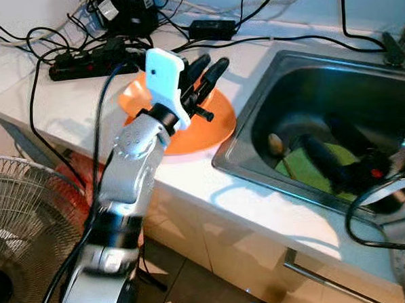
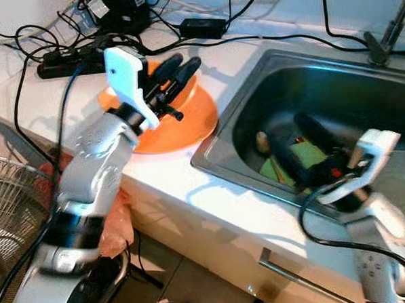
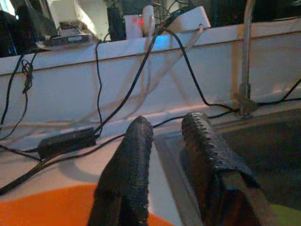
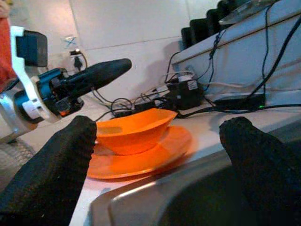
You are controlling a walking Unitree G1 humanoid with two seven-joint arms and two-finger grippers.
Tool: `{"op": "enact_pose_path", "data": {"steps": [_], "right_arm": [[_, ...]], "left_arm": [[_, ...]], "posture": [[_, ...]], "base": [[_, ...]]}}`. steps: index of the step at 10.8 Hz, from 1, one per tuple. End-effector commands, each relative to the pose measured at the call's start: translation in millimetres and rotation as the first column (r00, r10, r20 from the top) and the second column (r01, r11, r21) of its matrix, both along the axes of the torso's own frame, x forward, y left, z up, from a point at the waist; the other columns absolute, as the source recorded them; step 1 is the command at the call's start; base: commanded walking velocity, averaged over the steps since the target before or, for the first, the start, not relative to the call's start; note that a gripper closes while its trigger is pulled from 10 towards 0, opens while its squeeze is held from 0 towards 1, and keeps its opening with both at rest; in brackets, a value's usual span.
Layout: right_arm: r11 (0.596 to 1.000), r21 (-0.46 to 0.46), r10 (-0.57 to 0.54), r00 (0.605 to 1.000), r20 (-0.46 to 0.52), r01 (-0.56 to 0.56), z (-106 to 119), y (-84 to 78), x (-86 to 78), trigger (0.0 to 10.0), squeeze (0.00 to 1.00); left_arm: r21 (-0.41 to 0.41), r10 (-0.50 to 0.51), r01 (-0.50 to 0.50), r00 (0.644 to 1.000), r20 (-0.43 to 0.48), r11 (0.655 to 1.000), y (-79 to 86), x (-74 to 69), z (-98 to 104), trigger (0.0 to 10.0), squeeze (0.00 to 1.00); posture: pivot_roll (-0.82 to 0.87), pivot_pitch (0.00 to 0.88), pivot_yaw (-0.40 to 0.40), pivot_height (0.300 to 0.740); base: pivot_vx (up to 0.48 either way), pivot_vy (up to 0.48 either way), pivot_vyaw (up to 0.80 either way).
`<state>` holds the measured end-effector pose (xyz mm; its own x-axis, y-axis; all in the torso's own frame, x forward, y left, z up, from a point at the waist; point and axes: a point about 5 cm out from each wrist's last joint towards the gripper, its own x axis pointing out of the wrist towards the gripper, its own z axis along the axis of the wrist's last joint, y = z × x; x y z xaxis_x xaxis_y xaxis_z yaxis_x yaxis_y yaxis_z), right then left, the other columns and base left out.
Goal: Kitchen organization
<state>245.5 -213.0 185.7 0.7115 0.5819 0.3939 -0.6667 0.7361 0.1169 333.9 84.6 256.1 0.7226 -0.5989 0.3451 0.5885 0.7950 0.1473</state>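
An orange plate (image 1: 215, 127) lies on the white counter left of the steel sink (image 1: 300, 72), and an orange bowl (image 4: 134, 134) stands on it. My left gripper (image 1: 205, 73) hovers just over the plate and bowl, fingers a little apart, holding nothing. My right gripper (image 1: 320, 133) hovers over the sink, its fingers (image 4: 56, 169) spread wide and empty. Below it on the sink floor lie a flat green item (image 1: 305, 173) and a wooden spoon (image 1: 275, 144).
A black power strip (image 1: 89, 61), adapters and tangled cables crowd the counter's back edge. A faucet (image 2: 386, 30) rises behind the sink. A floor fan (image 1: 23, 229) stands at the lower left. A drawer handle (image 2: 297, 272) sits under the counter front.
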Motion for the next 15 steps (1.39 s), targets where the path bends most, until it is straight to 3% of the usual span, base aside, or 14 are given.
{"op": "enact_pose_path", "data": {"steps": [1, 3, 7, 8, 9, 12, 15], "right_arm": [[1.000, 0.019, 0.018, 0.999, -0.046, -0.017, -12.6, 3.9, 1.7, 10.0, 0.00], [0.999, 0.019, 0.028, 0.998, -0.049, -0.027, -13.6, 5.5, 2.3, 10.0, 0.00], [0.999, 0.016, 0.040, 0.998, -0.053, -0.039, -14.3, 7.3, 5.1, 10.0, 0.00], [0.999, 0.015, 0.042, 0.998, -0.055, -0.041, -14.5, 7.2, 5.5, 10.0, 0.00], [0.999, 0.013, 0.044, 0.997, -0.057, -0.044, -14.8, 7.3, 6.0, 10.0, 0.00], [0.999, 0.012, 0.054, 0.997, -0.056, -0.053, -14.0, 9.2, 9.0, 10.0, 0.00], [0.998, 0.011, 0.060, 0.997, -0.056, -0.059, -14.4, 10.3, 9.3, 10.0, 0.00]], "left_arm": [[0.020, 0.010, -0.010, 1.000, -0.016, 1.000, 3.9, -5.3, -3.0, 10.0, 1.00], [0.045, 0.031, -0.029, 0.999, -0.042, 0.999, 5.3, -13.5, -6.7, 10.0, 1.00], [0.039, 0.136, -0.134, 0.988, -0.077, 0.990, 21.6, -10.8, -6.0, 10.0, 1.00], [0.009, 0.208, -0.208, 0.975, -0.083, 0.978, 33.7, -6.3, -3.9, 10.0, 1.00], [-0.072, 0.294, -0.302, 0.950, -0.108, 0.951, 51.7, -0.8, 0.5, 10.0, 1.00], [-0.022, 0.409, -0.413, 0.908, -0.095, 0.911, 89.6, 7.7, 6.6, 10.0, 1.00], [-0.022, 0.471, -0.479, 0.869, -0.148, 0.877, 114.0, 16.4, 0.7, 10.0, 1.00]], "posture": [[0.01, 0.098, 0.121, 0.740], [0.02, 0.096, 0.120, 0.740], [0.03, 0.110, 0.111, 0.740], [0.03, 0.115, 0.105, 0.740], [0.04, 0.118, 0.101, 0.740], [0.05, 0.123, 0.096, 0.740], [0.05, 0.124, 0.096, 0.740]], "base": [[0.000, 0.000, 0.00], [0.000, 0.000, 0.00], [0.000, 0.000, 0.00], [0.000, 0.000, 0.00], [0.000, 0.000, 0.00], [0.000, 0.000, 0.00], [0.000, 0.000, 0.00]]}}
